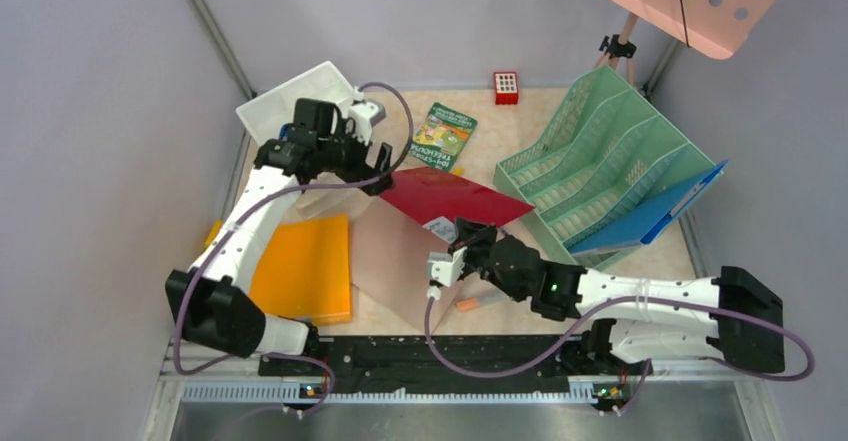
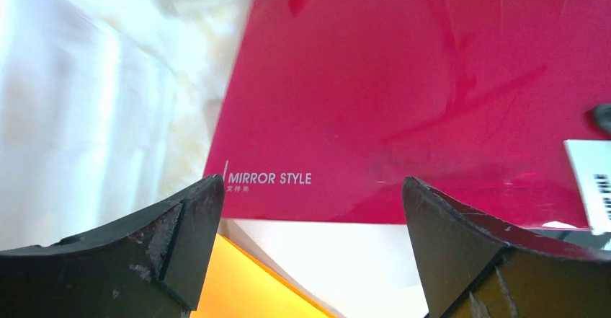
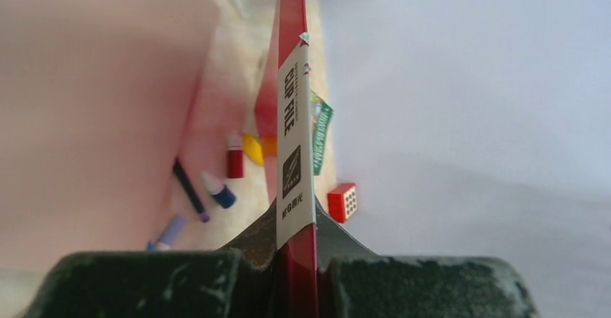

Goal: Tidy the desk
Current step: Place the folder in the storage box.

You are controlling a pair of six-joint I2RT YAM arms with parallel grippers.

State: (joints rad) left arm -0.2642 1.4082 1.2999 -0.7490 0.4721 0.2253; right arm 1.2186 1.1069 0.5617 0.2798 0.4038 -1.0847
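The desk (image 1: 398,111) is a beige mottled top between grey walls. A red folder (image 1: 450,196) printed "MIRROR STYLE" is held off the desk at mid-table. My right gripper (image 1: 463,239) is shut on its near edge by the white label; in the right wrist view the folder (image 3: 292,65) stands edge-on between the closed jaws of that gripper (image 3: 297,242). My left gripper (image 1: 377,174) is open at the folder's left corner. In the left wrist view the folder (image 2: 403,94) lies just ahead of the spread jaws of that gripper (image 2: 311,202), not touching them.
An orange folder (image 1: 305,266) and a translucent pink sheet (image 1: 400,261) lie at front left. A green mesh rack (image 1: 600,156) holds a blue folder (image 1: 660,211). A white drawer unit (image 1: 295,106), green booklet (image 1: 443,136), red cube (image 1: 506,87) and orange marker (image 1: 466,304) are around. Several pens (image 3: 218,190) lie under the folder.
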